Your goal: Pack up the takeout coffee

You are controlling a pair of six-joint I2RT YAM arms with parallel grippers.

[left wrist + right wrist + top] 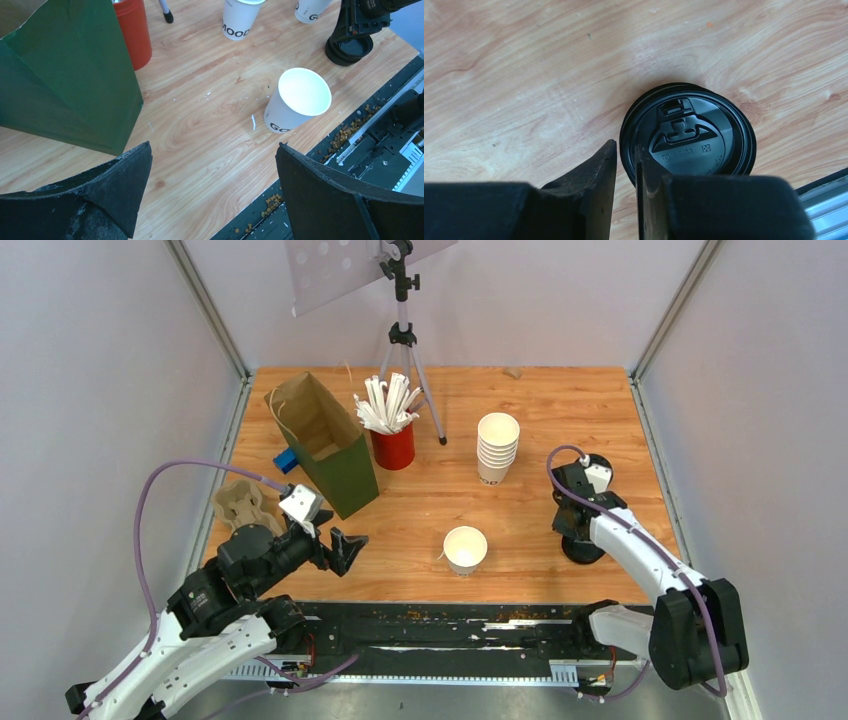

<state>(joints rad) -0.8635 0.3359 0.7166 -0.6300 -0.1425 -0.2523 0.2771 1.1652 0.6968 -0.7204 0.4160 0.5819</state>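
Pinches rim of black lid [694,135] w/ right tool [625,152] nr worktop's [560,400] right edge, prob. for capping white cup [465,548], upright at mid near edge; holds left tool [214,150] wide open, empty, facing it.

You see the white cup [465,549] upright mid-table. Right gripper [577,539] low over the black lid [588,556], right of it; left gripper [345,550], jaws spread, near the green bag [330,452].
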